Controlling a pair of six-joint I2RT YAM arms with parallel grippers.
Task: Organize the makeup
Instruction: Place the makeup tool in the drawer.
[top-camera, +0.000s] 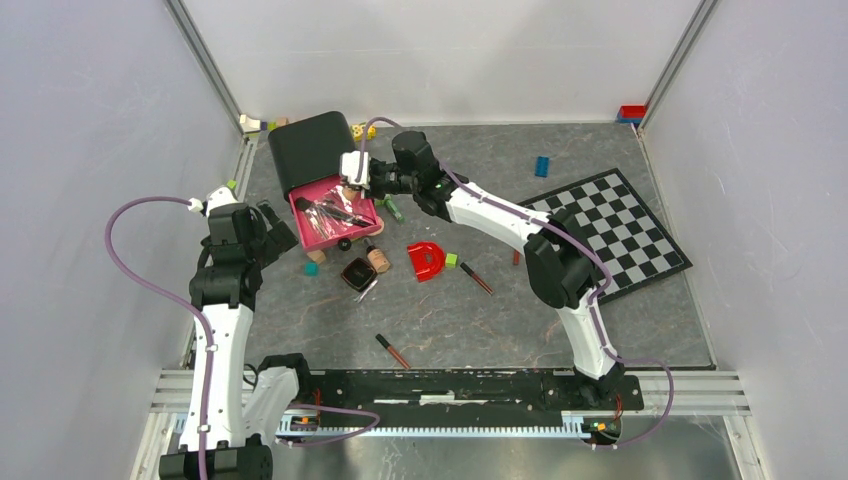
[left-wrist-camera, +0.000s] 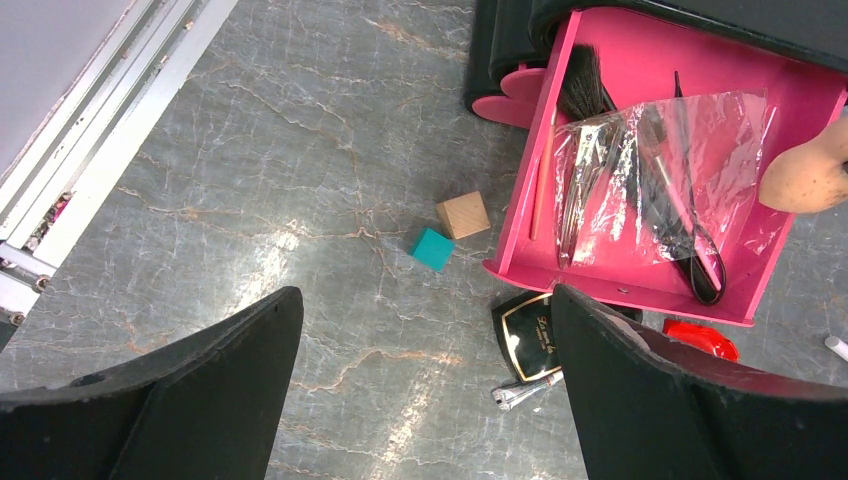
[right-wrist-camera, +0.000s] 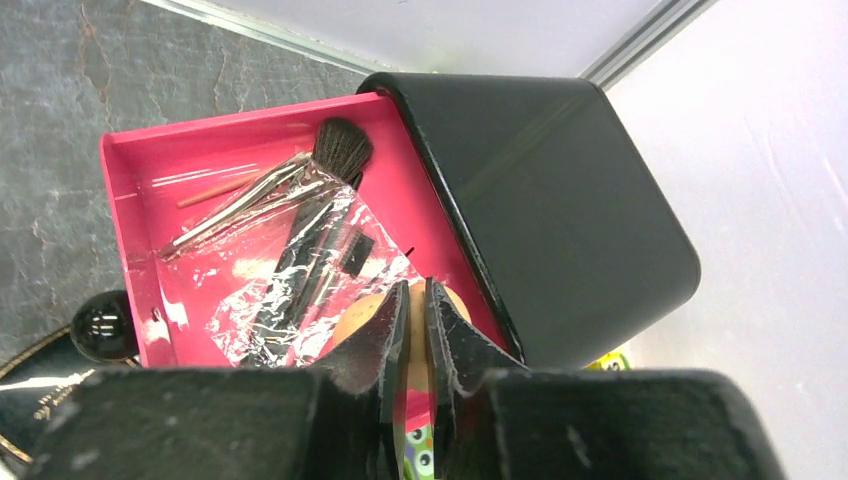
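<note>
**Container:** black glossy box (top-camera: 308, 148) with a pink pull-out drawer (left-wrist-camera: 640, 60), drawn open on the grey marbled worktop (top-camera: 450, 320).

**Drawer contents:**
- dark-bristled brush (right-wrist-camera: 340, 148)
- slim salmon pencil (left-wrist-camera: 543, 185)
- crinkled clear plastic sleeve (right-wrist-camera: 300, 260) of black wands

**At the drawer's 1 o'clock corner (top view):** peach teardrop sponge (left-wrist-camera: 805, 175), pinched in the right pincer (right-wrist-camera: 418, 300). Whether it touches the drawer cannot be told.

**Loose at 6 o'clock of the drawer:**
- square black compact (top-camera: 357, 273)
- beige black-capped bottle (top-camera: 378, 260)

**At 5 o'clock, well apart:** dark-red slim tube (top-camera: 393, 350).

**Left pincer** (left-wrist-camera: 425, 300): spread wide, empty, at 9 o'clock of the drawer.

Pink tray (left-wrist-camera: 620, 50) beside black compact (left-wrist-camera: 527, 335)
</note>
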